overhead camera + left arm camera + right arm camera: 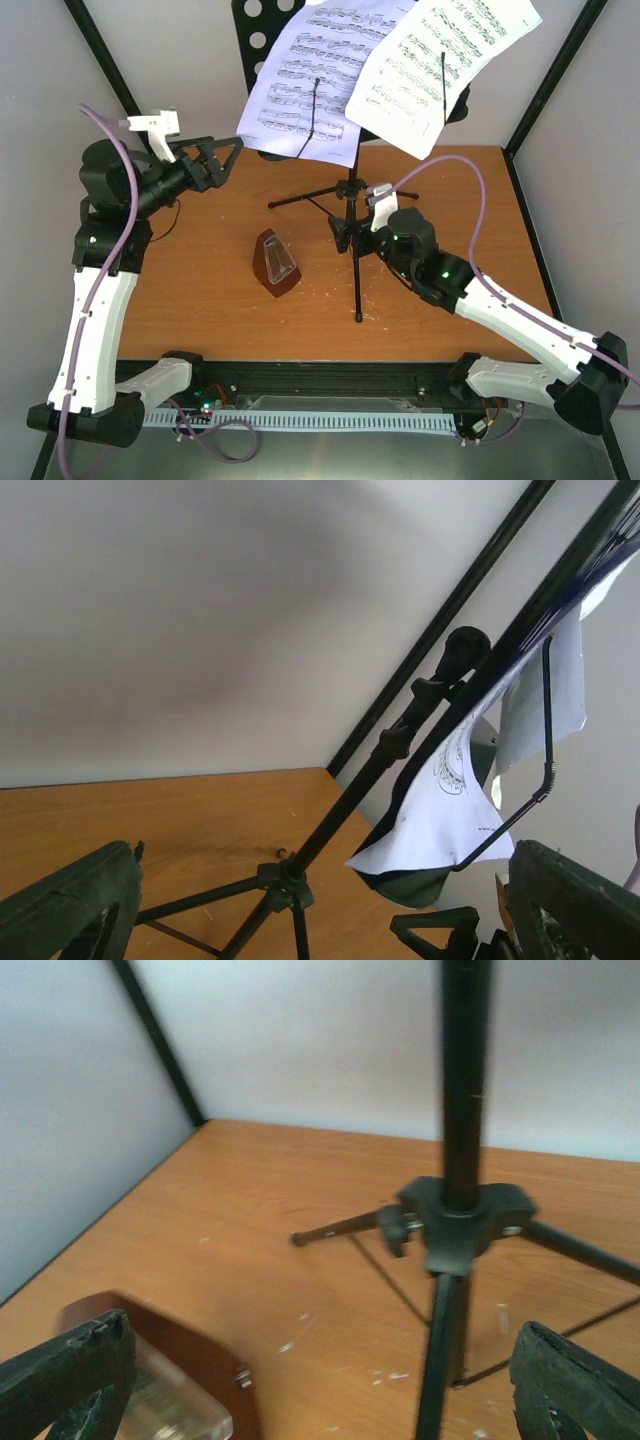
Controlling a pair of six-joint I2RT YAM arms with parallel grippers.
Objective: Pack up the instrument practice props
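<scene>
**benchrat:** Anyone looking at the wooden table right now? Where's the practice gear sitting?

**yam_fan:** Yep. The black tripod music stand is standing upright toward the back middle, with its legs splaying out on the wood. Two white sheet-music pages are lying side by side on its perforated desk, and a thin wire holder arm is lying across each one.

**benchrat:** Are the arms grabbing anything?

**yam_fan:** Nope, both sets of jaws are gaping wide with nothing in them. The left gripper is hovering at the back left, pointing toward the stand's desk. The right gripper is sitting low, just beside the stand's post. In its wrist view the post is showing ahead between the fingers, but I can't tell if it's touching. The little red-brown pyramid metronome is sitting on the table just left of the stand, wearing its clear cover.
</scene>
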